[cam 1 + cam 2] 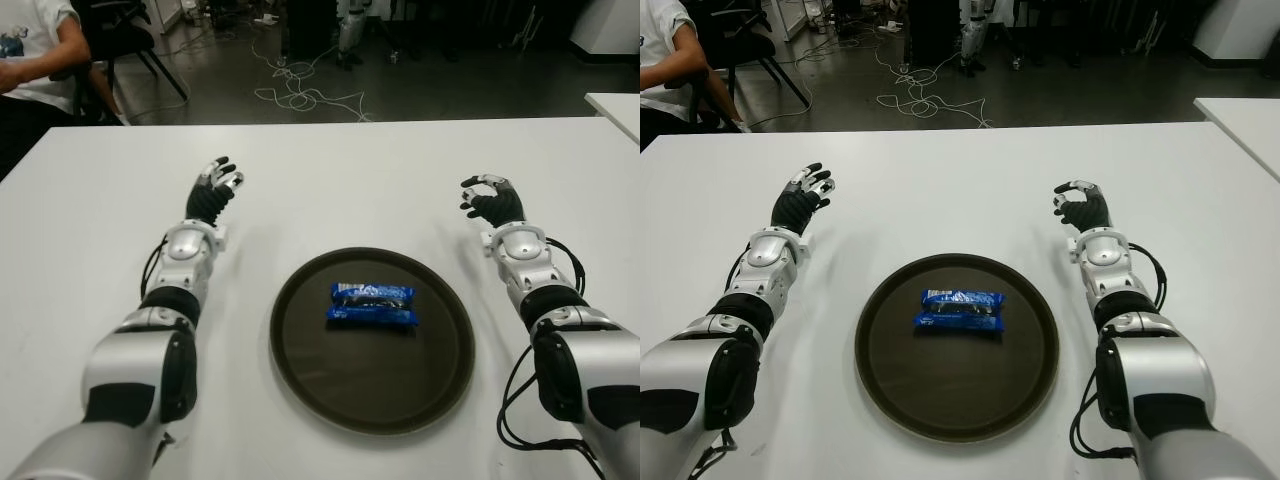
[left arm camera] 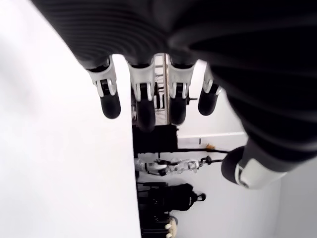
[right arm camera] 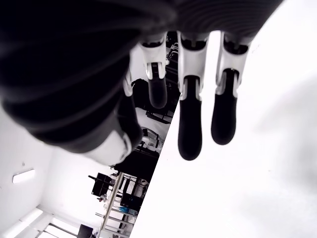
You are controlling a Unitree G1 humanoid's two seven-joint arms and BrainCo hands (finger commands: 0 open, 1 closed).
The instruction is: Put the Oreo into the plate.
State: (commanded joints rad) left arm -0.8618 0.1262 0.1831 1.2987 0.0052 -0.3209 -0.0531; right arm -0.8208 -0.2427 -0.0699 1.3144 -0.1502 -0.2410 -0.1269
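The right robot hand (image 1: pixel 490 198) holds nothing, fingers loosely curled; the left robot hand (image 1: pixel 215 188) is also empty and relaxed. Between them and nearer the robot, the Oreo (image 1: pixel 372 304) already lies in the plate (image 1: pixel 300 350) on the tabletop (image 1: pixel 340 190). The hands should probably stay away.

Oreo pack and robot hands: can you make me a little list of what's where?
Oreo pack: blue, lying flat in the middle of the plate
plate: round, dark, on the white table
left hand: open, holds nothing, left of the plate
right hand: open, holds nothing, right of the plate
person: sitting past the table's far left corner
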